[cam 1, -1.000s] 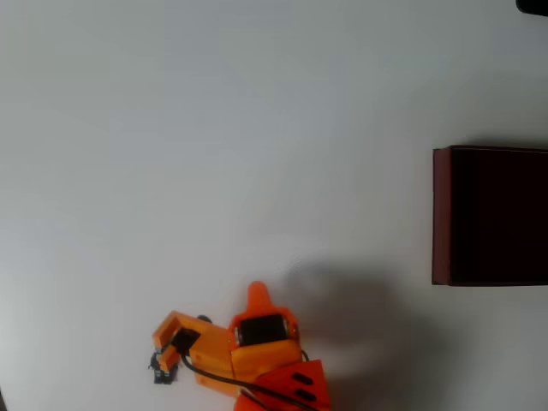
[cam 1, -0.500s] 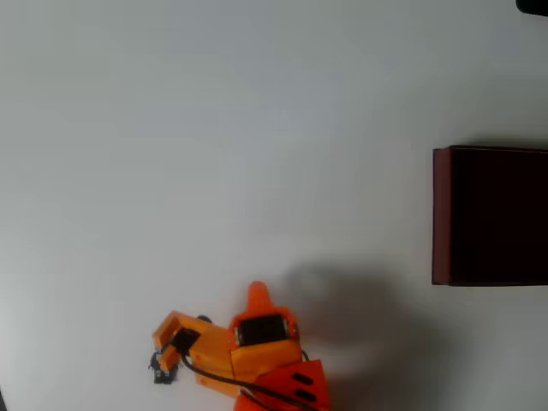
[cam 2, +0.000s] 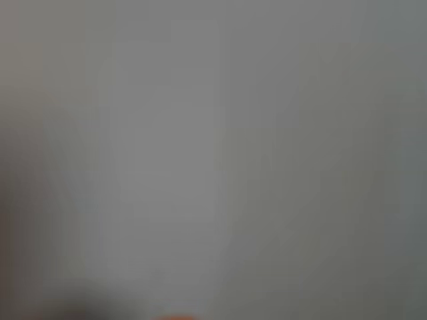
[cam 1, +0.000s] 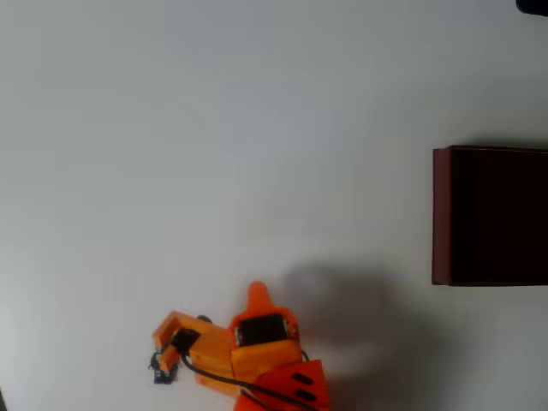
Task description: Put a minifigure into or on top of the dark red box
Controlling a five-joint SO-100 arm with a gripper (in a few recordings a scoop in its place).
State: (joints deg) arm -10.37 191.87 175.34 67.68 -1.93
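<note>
Evidently, minifigure (cam 1: 160, 370): a tiny dark speck on the white table (cam 1: 214, 154), bottom left in the overhead view, to the left of the gripper's tip, whether clear of it or touching cannot be told.
Gripper (cam 1: 164, 348): orange, low over the table; whether its jaws are parted or shut, and whether anything is between them, cannot be told, the tip being too small and blurred.
Dark red box (cam 1: 490, 216): at the right edge, well apart from the figure, open dark interior facing up.
Handling: judged very light, rigid plastic, smooth and apt to slip or tip; a hold across the torso looks safest.
Wrist view: a grey blur, nothing resolvable.
Writing: no brand, label or text readable anywhere.
</note>
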